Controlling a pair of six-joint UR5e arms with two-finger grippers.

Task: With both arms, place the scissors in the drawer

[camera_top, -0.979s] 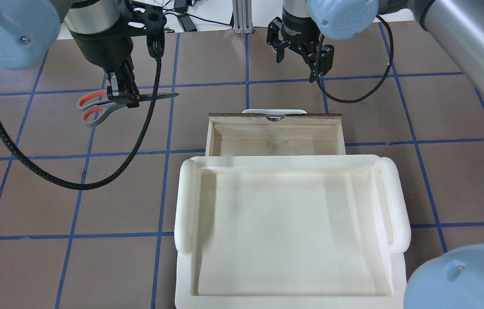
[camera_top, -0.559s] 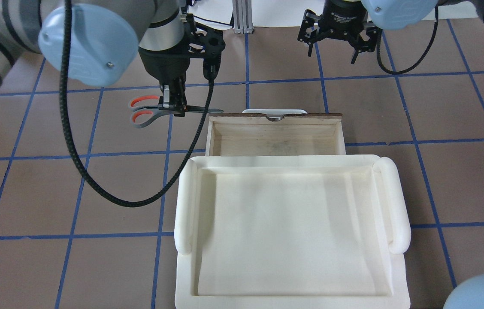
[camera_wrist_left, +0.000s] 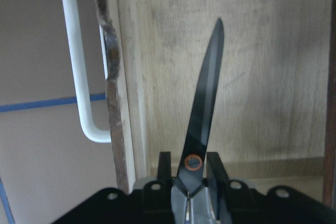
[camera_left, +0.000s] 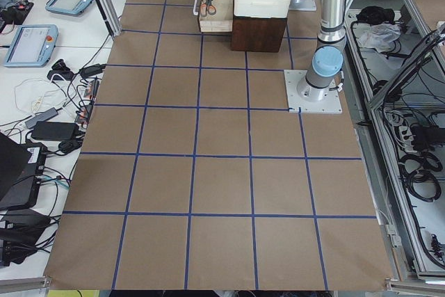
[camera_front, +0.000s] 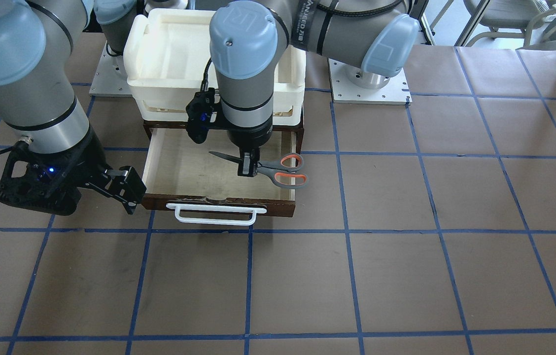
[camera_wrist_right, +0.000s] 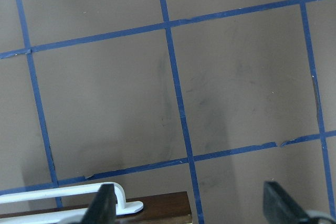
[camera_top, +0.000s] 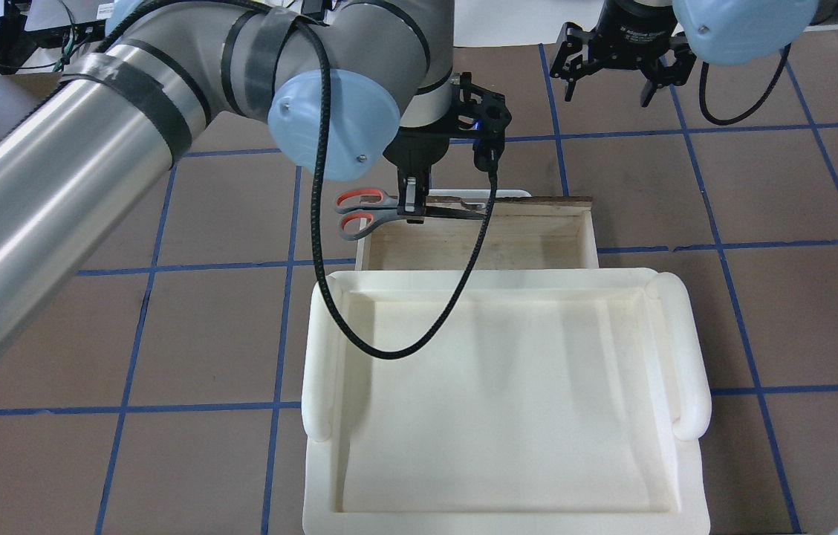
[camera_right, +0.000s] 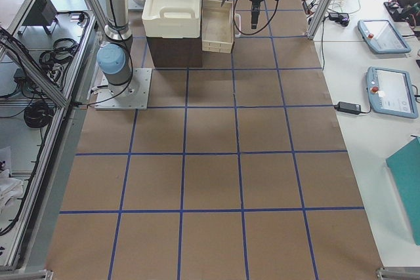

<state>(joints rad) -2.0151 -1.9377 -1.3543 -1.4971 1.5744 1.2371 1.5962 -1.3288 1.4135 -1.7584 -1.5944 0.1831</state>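
My left gripper is shut on the scissors near their pivot and holds them level above the open drawer. The grey, orange-lined handles hang over the drawer's left wall; the dark blades point across its back part. In the front view the left gripper holds the scissors over the pale drawer floor. The left wrist view shows the blade over the plywood. My right gripper is open and empty beyond the drawer's front, near the white bar handle.
A cream-white plastic tray sits on the cabinet top just behind the open drawer. The right gripper hangs beside the drawer's front corner. Brown table with blue tape lines lies all around. The right wrist view shows the handle's end.
My left arm has carried the scissors to the right, from over the bare table to above the drawer. My right gripper has moved farther away and to the right, staying open.
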